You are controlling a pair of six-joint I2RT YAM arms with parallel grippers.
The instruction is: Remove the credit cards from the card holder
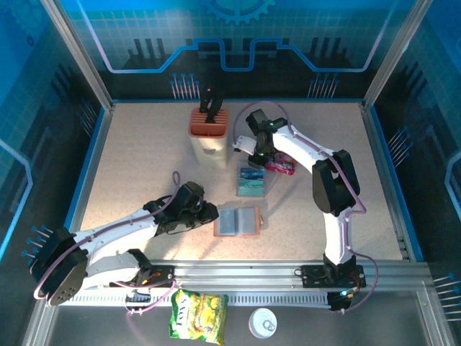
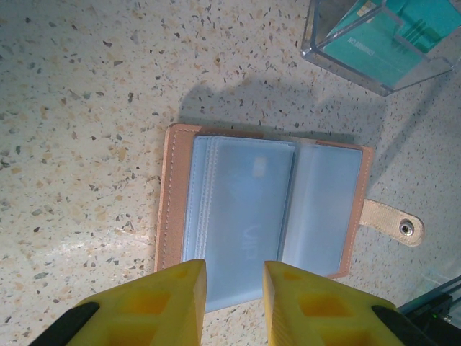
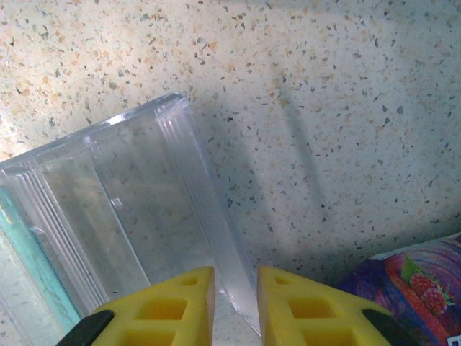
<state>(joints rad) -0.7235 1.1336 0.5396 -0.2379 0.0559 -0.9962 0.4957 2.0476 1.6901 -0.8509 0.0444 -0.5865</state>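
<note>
The card holder point(image 1: 236, 222) lies open and flat on the table, brown with grey-blue pockets point(image 2: 245, 205); a faint card outline shows through one pocket. My left gripper point(image 1: 209, 213) is at its left edge. Its yellow fingers stand a little apart over the pocket sheet's near edge point(image 2: 234, 288), clamping nothing. Teal credit cards point(image 1: 251, 189) lie in the clear tray point(image 1: 252, 180), also visible from the left wrist point(image 2: 403, 36). My right gripper point(image 1: 257, 160) hovers at the tray's far end, its jaws narrowly open astride the tray's corner wall point(image 3: 235, 288).
A purple snack packet point(image 1: 281, 166) lies just right of the tray, close to the right fingers point(image 3: 410, 281). The orange-topped knife block point(image 1: 209, 133) stands behind. The wallet's snap strap point(image 2: 392, 222) sticks out sideways. A yellow-green bag point(image 1: 198, 315) and a white lid point(image 1: 263, 323) lie off the table's front.
</note>
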